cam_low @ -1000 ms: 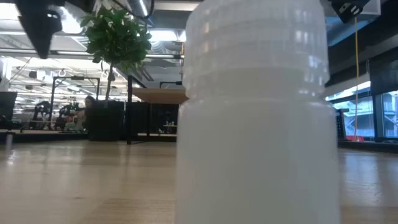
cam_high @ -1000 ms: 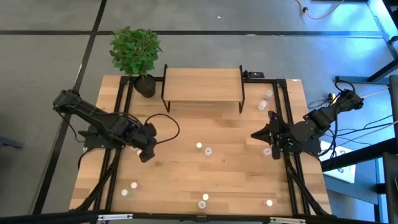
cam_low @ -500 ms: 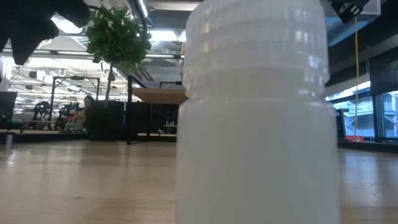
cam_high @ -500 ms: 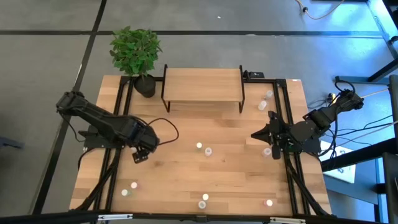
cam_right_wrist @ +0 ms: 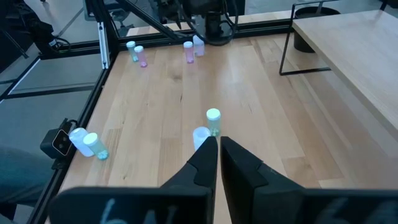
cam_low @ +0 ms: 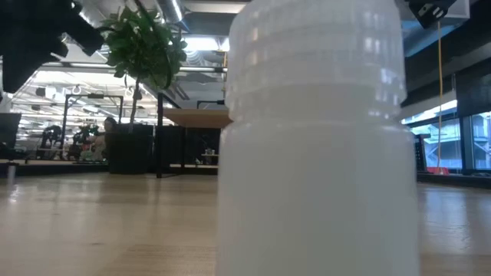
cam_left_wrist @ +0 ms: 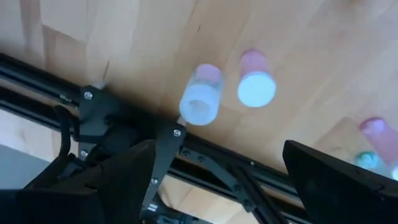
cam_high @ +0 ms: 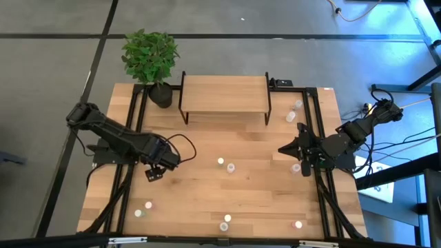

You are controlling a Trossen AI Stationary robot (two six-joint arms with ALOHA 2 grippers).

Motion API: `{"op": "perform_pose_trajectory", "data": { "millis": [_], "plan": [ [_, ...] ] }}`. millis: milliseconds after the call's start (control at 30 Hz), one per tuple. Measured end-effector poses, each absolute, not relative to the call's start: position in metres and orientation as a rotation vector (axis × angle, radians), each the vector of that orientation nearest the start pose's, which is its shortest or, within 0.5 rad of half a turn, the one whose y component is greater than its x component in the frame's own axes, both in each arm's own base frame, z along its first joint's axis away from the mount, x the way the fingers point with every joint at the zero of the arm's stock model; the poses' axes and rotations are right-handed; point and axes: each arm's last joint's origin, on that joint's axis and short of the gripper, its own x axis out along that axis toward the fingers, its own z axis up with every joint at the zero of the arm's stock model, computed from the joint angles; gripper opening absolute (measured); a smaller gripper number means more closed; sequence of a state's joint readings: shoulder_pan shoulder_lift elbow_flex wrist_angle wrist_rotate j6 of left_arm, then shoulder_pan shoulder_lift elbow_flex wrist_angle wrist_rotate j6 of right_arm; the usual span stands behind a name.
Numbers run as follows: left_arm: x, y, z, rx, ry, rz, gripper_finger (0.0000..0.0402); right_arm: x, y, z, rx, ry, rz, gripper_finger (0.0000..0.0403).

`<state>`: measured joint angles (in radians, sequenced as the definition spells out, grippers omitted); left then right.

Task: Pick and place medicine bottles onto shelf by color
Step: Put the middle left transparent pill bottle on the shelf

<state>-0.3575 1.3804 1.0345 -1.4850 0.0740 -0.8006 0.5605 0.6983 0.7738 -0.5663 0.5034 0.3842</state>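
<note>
On shelf [cam_high: 224, 92] — no bottles [cam_high: 225, 166].

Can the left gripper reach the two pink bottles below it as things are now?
Probably yes. The left gripper is open and hangs over the table's left side, and the two pink bottles lie on bare wood with nothing over them; only the black frame rail runs close beside them.

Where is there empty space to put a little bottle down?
The whole shelf top is bare. So is the table between the shelf and the middle bottle pair. It is crowded near the right gripper and along the front edge.
</note>
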Motion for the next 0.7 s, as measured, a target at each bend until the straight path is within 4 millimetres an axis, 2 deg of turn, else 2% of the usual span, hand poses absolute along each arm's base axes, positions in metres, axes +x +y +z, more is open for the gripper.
{"op": "perform_pose_trajectory", "data": {
  "millis": [300, 700],
  "plan": [
    [0.177, -0.070, 0.217, -0.334, 1.842, 0.412, 0.0347, 0.126, 0.062, 0.308, 0.129, 0.425, -0.026, 0.0023],
    [0.167, -0.065, 0.194, -0.237, 1.872, 0.390, 0.0347, 0.126, 0.062, 0.308, 0.129, 0.425, -0.025, 0.0023]
  ]
}}
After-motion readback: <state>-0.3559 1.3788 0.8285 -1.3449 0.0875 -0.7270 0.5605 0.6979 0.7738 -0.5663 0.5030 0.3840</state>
